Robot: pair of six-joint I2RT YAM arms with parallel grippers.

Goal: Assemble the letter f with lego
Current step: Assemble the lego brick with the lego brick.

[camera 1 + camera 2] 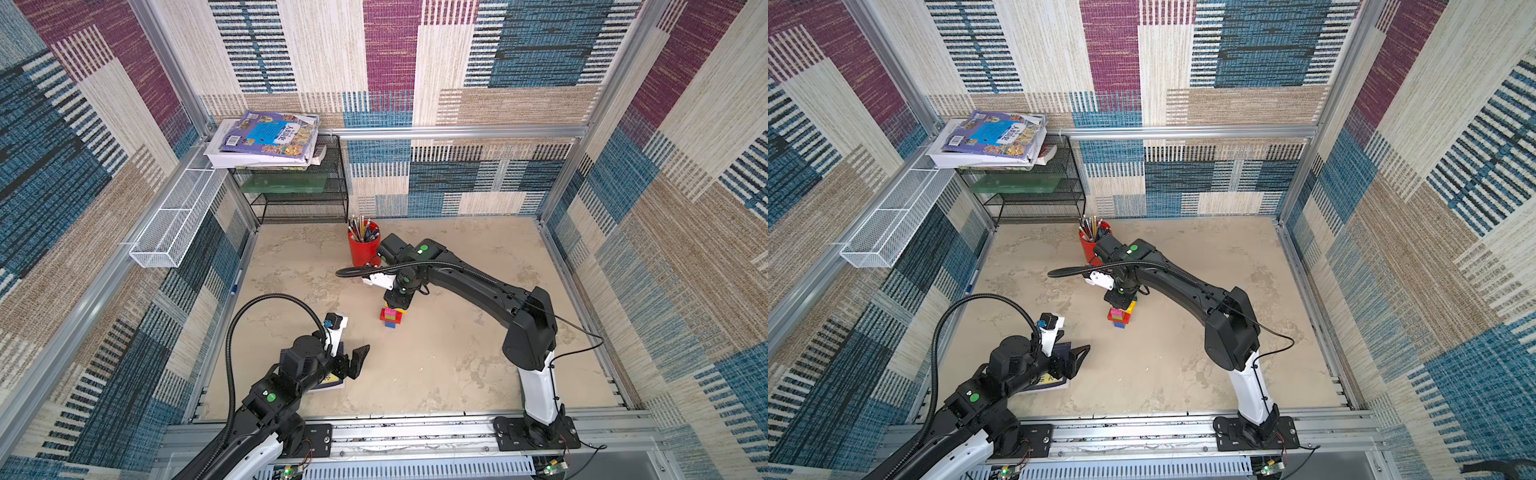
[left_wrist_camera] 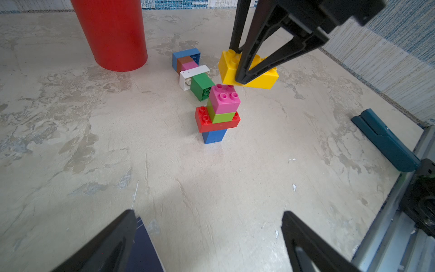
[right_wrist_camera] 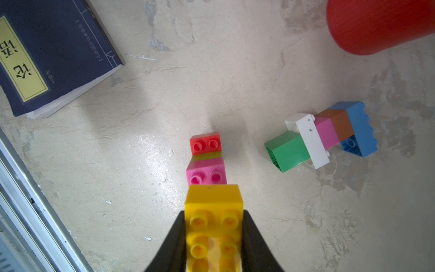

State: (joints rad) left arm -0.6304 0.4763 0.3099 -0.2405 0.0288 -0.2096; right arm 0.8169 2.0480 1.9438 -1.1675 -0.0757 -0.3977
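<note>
The lego tower (image 2: 220,110) stood on the table (image 2: 94,141), blue at the bottom, then red, lime and pink. The right gripper (image 3: 213,219) squeezed a yellow brick (image 3: 213,200) and held it up in the air close to the pink top. Another lego bunch (image 3: 313,139) lay on its side near the red cup (image 3: 376,26). The left gripper (image 2: 208,213) was wide open, holding nothing, by a dark blue book (image 3: 58,47).

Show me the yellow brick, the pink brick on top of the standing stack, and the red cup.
yellow brick (image 3: 214,197): right wrist view, its free end face.
pink brick (image 2: 224,104): left wrist view, its side face.
red cup (image 2: 113,35): left wrist view, its outer wall.
</note>
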